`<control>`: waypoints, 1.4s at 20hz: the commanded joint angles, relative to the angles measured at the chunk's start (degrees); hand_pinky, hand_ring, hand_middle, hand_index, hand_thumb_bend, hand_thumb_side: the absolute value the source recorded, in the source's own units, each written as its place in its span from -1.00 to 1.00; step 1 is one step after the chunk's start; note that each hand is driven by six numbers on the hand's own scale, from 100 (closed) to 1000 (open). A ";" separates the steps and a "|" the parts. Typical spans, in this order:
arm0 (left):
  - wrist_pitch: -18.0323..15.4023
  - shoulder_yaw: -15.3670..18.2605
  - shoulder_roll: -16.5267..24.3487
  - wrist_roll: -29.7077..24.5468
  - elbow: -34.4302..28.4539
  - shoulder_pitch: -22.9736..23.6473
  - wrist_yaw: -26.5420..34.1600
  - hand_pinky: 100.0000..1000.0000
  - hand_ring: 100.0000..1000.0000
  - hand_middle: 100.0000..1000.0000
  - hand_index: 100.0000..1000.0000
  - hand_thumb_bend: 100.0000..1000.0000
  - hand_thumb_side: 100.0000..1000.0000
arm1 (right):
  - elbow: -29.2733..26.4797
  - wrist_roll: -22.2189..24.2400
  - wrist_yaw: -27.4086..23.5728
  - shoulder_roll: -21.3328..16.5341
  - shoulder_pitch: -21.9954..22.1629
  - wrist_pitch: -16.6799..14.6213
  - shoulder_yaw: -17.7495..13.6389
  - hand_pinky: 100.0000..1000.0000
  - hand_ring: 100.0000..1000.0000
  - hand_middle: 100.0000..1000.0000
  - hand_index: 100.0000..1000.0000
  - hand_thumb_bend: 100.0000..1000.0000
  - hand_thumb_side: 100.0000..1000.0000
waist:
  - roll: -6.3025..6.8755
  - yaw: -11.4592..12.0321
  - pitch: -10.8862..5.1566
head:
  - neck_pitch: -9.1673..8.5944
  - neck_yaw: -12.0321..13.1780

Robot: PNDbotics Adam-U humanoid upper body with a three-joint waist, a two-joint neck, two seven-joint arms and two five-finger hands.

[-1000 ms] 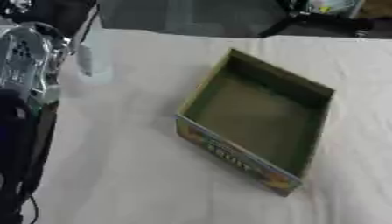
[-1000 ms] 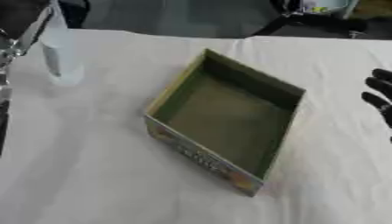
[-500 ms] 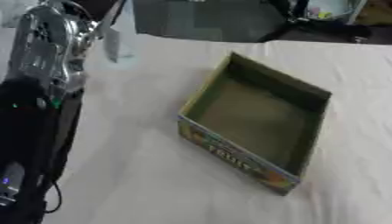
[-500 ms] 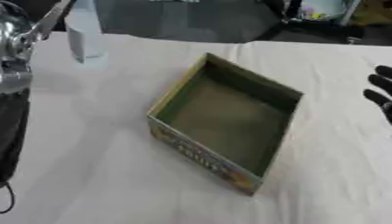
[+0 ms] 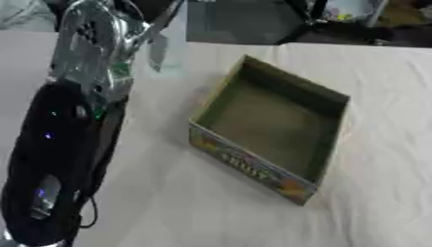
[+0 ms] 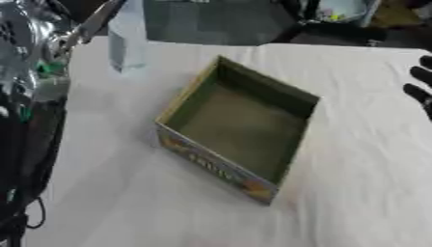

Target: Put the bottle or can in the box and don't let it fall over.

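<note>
Right eye view: left hand point(image 6: 33, 34) holds the upright bottle point(image 6: 127, 41); right hand point(image 6: 419, 89) idles with fingers spread. Keeping the bottle vertical over the box point(image 6: 240, 128) should prevent tipping.

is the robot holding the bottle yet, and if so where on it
Yes, near its top. The left arm carries the clear bottle toward the box in its robot hand. The right robot hand holds nothing, fingers spread at the right edge.

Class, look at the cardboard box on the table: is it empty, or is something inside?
Empty: the box shows only its bare floor; the clear bottle is outside.
</note>
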 commanded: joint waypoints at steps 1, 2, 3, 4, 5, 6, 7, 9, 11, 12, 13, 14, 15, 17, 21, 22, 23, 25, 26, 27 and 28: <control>1.05 -0.77 -1.81 -0.04 -0.06 -0.30 0.19 -1.00 -1.00 -1.00 0.98 0.18 1.00 | 0.19 -0.28 -1.22 -1.85 -0.88 0.73 -0.52 0.76 0.81 0.66 0.86 -1.00 0.06 | -0.11 -0.62 -1.58 | 0.59 0.29; 1.39 -1.06 -2.38 -0.02 0.19 -0.04 0.25 -1.00 -1.00 -1.00 0.98 0.18 1.00 | 0.50 -0.22 -1.47 -1.80 -1.09 0.91 -0.47 0.76 0.81 0.66 0.86 -1.00 0.06 | -0.15 -0.99 -1.69 | 0.73 0.32; 1.72 -1.34 -2.95 -0.05 0.37 0.17 0.30 -1.00 -1.00 -1.00 0.98 0.18 1.00 | 0.80 -0.10 -1.73 -1.73 -1.34 1.07 -0.39 0.76 0.81 0.66 0.86 -1.00 0.06 | -0.18 -1.41 -1.81 | 0.88 0.40; 2.01 -1.56 -3.39 -0.11 0.49 0.35 0.32 -1.00 -1.00 -1.00 0.98 0.18 1.00 | 1.09 0.05 -1.98 -1.67 -1.56 1.21 -0.34 0.76 0.81 0.66 0.86 -1.00 0.07 | -0.18 -1.76 -1.89 | 0.98 0.50; 2.36 -1.87 -3.78 -0.18 0.59 0.60 0.29 -1.00 -1.00 -1.00 0.98 0.18 1.00 | 1.49 0.17 -2.26 -1.60 -1.87 1.40 -0.29 0.76 0.81 0.66 0.86 -1.00 0.07 | -0.15 -2.25 -2.00 | 1.08 0.68; 2.67 -2.13 -3.99 -0.27 0.70 0.87 0.12 -1.00 -1.00 -1.00 0.98 0.18 1.00 | 1.88 0.28 -2.52 -1.51 -2.15 1.57 -0.26 0.76 0.81 0.66 0.86 -1.00 0.07 | -0.10 -2.67 -2.09 | 1.13 0.84; 2.96 -2.37 -4.11 -0.34 0.86 1.15 -0.17 -1.00 -1.00 -1.00 0.98 0.18 1.00 | 2.26 0.40 -2.76 -1.39 -2.38 1.72 -0.24 0.76 0.81 0.66 0.86 -1.00 0.08 | -0.05 -3.09 -2.17 | 1.20 0.98; 3.41 -2.71 -4.43 -0.48 1.22 1.45 -0.54 -1.00 -1.00 -1.00 0.98 0.20 1.00 | 2.82 0.71 -3.06 -1.15 -2.73 1.94 -0.12 0.76 0.81 0.66 0.86 -1.00 0.08 | 0.01 -3.95 -2.27 | 1.31 1.34; 3.80 -2.93 -4.78 -0.72 1.38 1.42 -0.47 -1.00 -1.00 -1.00 0.99 0.22 1.00 | 3.25 1.10 -3.34 -0.91 -3.16 2.15 0.14 0.76 0.81 0.66 0.86 -1.00 0.08 | 0.05 -5.08 -2.31 | 1.31 2.18; 3.94 -2.99 -4.92 -0.84 1.38 1.36 -0.32 -1.00 -1.00 -1.00 0.99 0.22 1.00 | 3.42 1.27 -3.51 -0.82 -3.39 2.24 0.26 0.76 0.81 0.66 0.86 -1.00 0.08 | 0.06 -5.61 -2.32 | 1.33 2.64; 4.08 -3.06 -5.06 -0.94 1.40 1.26 -0.13 -1.00 -1.00 -1.00 0.99 0.22 1.00 | 3.54 1.41 -3.68 -0.75 -3.57 2.29 0.34 0.76 0.81 0.66 0.86 -1.00 0.09 | 0.08 -6.19 -2.31 | 1.35 3.07; 4.20 -3.12 -5.19 -0.99 1.43 1.18 0.04 -1.00 -1.00 -1.00 0.99 0.22 1.00 | 3.64 1.51 -3.83 -0.70 -3.68 2.34 0.40 0.76 0.81 0.66 0.86 -1.00 0.09 | 0.13 -6.64 -2.30 | 1.38 3.36; 4.32 -3.20 -5.32 -1.02 1.47 1.14 0.18 -1.00 -1.00 -1.00 0.99 0.22 1.00 | 3.73 1.59 -3.91 -0.65 -3.74 2.38 0.43 0.76 0.81 0.66 0.86 -1.00 0.09 | 0.18 -6.98 -2.26 | 1.39 3.59; 4.58 -3.39 -5.57 -1.02 1.62 1.18 0.32 -1.00 -1.00 -1.00 0.99 0.23 1.00 | 3.93 1.73 -4.02 -0.47 -3.90 2.52 0.50 0.76 0.81 0.66 0.86 -1.00 0.10 | 0.28 -7.44 -2.14 | 1.31 3.87; 5.02 -3.67 -5.99 -1.01 2.33 1.45 0.38 -1.00 -1.00 -1.00 0.99 0.24 1.00 | 4.17 2.06 -4.22 -0.15 -4.37 2.79 0.70 0.76 0.81 0.66 0.86 -1.00 0.10 | 0.40 -8.00 -1.84 | 1.15 4.05; 5.09 -3.70 -6.08 -1.06 2.49 1.54 0.36 -1.00 -1.00 -1.00 0.99 0.24 1.00 | 4.19 2.12 -4.28 -0.09 -4.52 2.82 0.73 0.76 0.81 0.66 0.86 -1.00 0.10 | 0.43 -8.14 -1.74 | 1.13 4.14; 5.18 -3.75 -6.16 -1.12 2.66 1.67 0.33 -1.00 -1.00 -1.00 0.98 0.24 1.00 | 4.18 2.17 -4.34 -0.04 -4.66 2.84 0.75 0.76 0.81 0.66 0.86 -1.00 0.10 | 0.46 -8.26 -1.60 | 1.04 4.20; 5.41 -3.87 -6.35 -1.21 3.08 2.10 0.25 -1.00 -1.00 -1.00 0.98 0.25 1.00 | 4.14 2.24 -4.36 0.08 -4.82 2.85 0.75 0.76 0.81 0.66 0.86 -1.00 0.11 | 0.51 -8.40 -1.32 | 0.79 4.15; 5.53 -3.92 -6.44 -1.28 3.33 2.44 0.21 -1.00 -1.00 -1.00 0.98 0.25 1.00 | 4.13 2.26 -4.33 0.15 -4.85 2.88 0.74 0.76 0.81 0.66 0.86 -1.00 0.11 | 0.53 -8.40 -1.19 | 0.68 4.06; 5.63 -3.94 -6.52 -1.36 3.56 2.80 0.15 -1.00 -1.00 -1.00 0.98 0.25 1.00 | 4.13 2.28 -4.27 0.21 -4.85 2.90 0.72 0.76 0.81 0.66 0.87 -1.00 0.11 | 0.55 -8.37 -1.08 | 0.57 3.94; 5.73 -3.96 -6.63 -1.46 3.84 3.22 0.06 -1.00 -1.00 -1.00 0.98 0.25 1.00 | 4.15 2.27 -4.18 0.27 -4.81 2.91 0.68 0.76 0.81 0.66 0.87 -1.00 0.11 | 0.54 -8.32 -0.96 | 0.46 3.75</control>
